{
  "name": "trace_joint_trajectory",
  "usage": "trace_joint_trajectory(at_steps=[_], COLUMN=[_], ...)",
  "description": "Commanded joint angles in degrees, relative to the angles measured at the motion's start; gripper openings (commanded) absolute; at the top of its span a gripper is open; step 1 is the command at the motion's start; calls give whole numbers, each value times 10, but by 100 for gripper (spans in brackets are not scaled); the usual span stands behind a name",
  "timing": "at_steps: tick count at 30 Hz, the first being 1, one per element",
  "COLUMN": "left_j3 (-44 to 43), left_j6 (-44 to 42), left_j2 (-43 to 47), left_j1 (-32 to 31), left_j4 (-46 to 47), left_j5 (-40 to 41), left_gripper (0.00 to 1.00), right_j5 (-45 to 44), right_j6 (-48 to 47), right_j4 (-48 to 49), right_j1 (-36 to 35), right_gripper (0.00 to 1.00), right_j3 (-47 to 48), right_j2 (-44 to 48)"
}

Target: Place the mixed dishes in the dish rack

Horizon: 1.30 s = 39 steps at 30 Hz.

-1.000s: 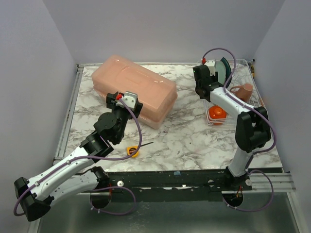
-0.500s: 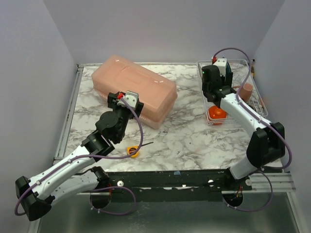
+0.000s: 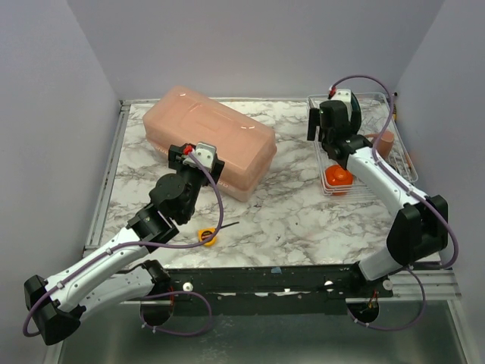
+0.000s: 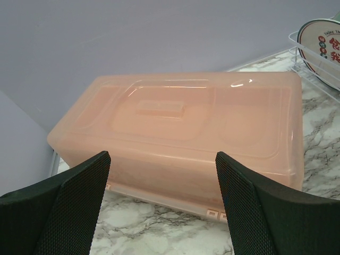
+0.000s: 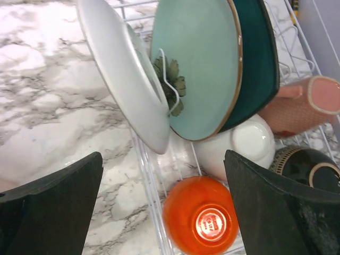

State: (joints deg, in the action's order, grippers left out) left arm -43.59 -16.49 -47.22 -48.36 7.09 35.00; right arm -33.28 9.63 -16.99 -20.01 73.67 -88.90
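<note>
Here both grippers are spread and empty, the right gripper [image 5: 163,155] above the dish rack [image 3: 377,95], whose wire dividers [image 5: 166,85] keep the plates [image 5: 196,69] upright beside overturned bowls [image 5: 199,223], the left gripper [image 4: 162,155] facing the pink tub [image 4: 180,127].

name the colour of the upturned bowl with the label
The bowl is orange, best seen in the right wrist view.

Mine, both bolted on the black metal base rail [image 3: 303,279]: left arm [image 3: 91,269] and right arm [image 3: 379,174], white shells, black joints, a purple cable [image 3: 218,208] looped along each, black mesh-textured fingers [image 4: 64,212].
</note>
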Motion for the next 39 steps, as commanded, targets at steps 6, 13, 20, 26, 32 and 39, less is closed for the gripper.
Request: trace_joint_trajectory(at_steps=[6,13,20,26,32,39], left_j3=[-13,-18,-22,-23,-33,-24], left_j6=[10,10,20,30,46,58], left_j2=[4,0,1,1,-11,26], left_j1=[4,5,5,5,4,3], left_j4=[-9,-15,-22,-29,-46,-52], left_j5=[-14,-16,-25,-31,-35,-39], left_gripper=[81,81,81,81,81,81], right_j5=[-96,-187,-179,-108,99,233], right_j6=[-26,-9,3,-2,16,43], right_j4=[6,-56,-70,-98,-87,-134], right_j1=[6,22,47,57,57,57], right_gripper=[100,100,100,100,100,100], right_j3=[123,184,164,166,69,30], right_j2=[-120,-164,-120,-87,78,261])
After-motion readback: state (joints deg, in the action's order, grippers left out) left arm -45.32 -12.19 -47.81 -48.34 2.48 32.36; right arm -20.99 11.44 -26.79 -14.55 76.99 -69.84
